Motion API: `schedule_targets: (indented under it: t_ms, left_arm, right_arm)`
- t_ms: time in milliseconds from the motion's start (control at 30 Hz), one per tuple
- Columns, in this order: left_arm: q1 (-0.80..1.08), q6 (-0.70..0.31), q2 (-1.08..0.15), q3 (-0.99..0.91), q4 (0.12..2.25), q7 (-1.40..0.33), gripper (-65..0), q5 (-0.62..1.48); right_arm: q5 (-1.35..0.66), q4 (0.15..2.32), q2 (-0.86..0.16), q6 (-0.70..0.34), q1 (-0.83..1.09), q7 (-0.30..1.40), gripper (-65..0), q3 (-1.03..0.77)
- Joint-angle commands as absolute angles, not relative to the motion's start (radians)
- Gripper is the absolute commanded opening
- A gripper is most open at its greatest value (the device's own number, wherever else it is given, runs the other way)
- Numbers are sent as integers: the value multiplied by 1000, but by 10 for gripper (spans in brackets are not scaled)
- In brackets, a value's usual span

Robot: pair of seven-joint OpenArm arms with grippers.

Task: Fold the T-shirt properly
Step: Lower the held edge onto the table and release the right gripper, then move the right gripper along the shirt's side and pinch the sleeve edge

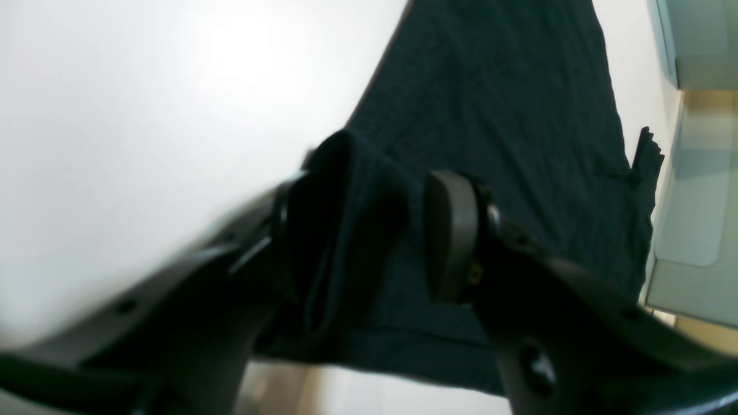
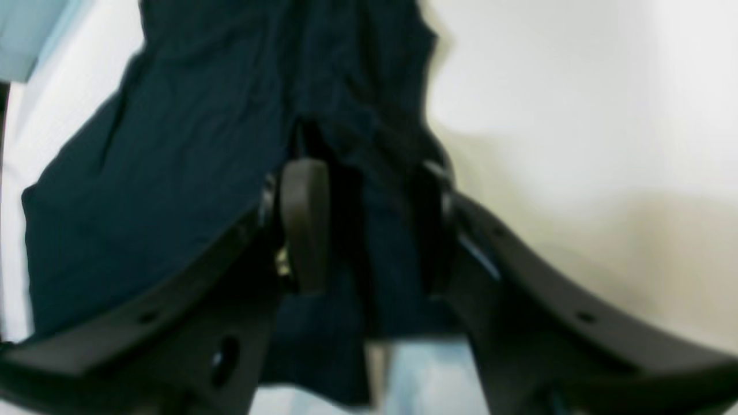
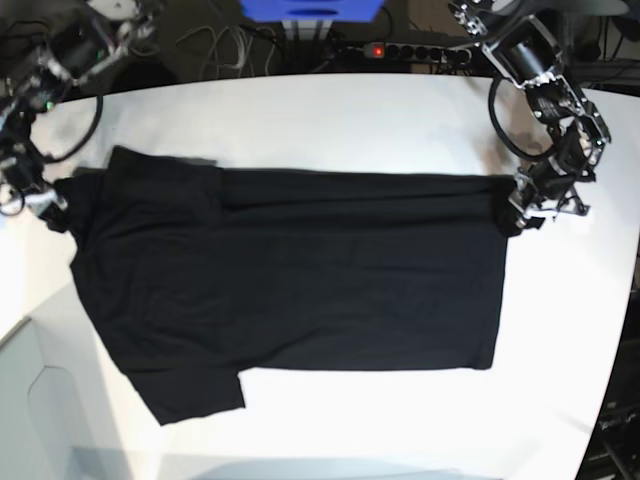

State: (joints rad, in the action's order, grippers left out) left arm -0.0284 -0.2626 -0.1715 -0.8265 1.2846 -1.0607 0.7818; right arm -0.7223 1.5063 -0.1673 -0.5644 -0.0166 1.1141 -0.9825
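T-shirt [image 3: 290,270] spread flat on white bench [image 3: 330,120], long axis side to side (top strip already folded over). Left fingers [image 1: 450,236] at hem corner, right fingers [image 2: 305,225] at shoulder end, both parted above cloth, clamping nothing.

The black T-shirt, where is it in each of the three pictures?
Left wrist view: the T-shirt fills the middle and upper right, running up from between the left gripper fingers.
Right wrist view: it fills the upper left and middle, reaching down between the right gripper fingers.
Base view: it lies spread across the middle of the picture.
Shared landmark: the white table under the shirt shows in all three.
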Motion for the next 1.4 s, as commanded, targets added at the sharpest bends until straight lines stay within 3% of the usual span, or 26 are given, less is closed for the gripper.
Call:
schedule_targets:
  t_ms: [0, 200, 400, 767, 1367]
  left_arm:
    - [-39, -271, -186, -829, 1303, -1053, -362, 796]
    - [-39, -271, -186, -829, 1303, -1052, -362, 789]
    - [-39, -271, -188, -829, 1303, -1050, -362, 788]
    - [-39, -269, -189, -829, 1303, -1052, -362, 794]
    - [-41, -266, -188, -822, 1303, -1046, -362, 791]
  right_arm:
    - [-743, 1558, -163, -559, -2, 1099, -401, -987]
    - [-745, 1745, -58, -559, 140, 1148, -401, -1049]
    - [-743, 1755, 5, -561, 170, 1225, -401, -1055]
    - [-742, 1498, -28, -565, 139, 1227, -401, -1049]
    - [-746, 1503, -21, -567, 117, 1345, -401, -992]
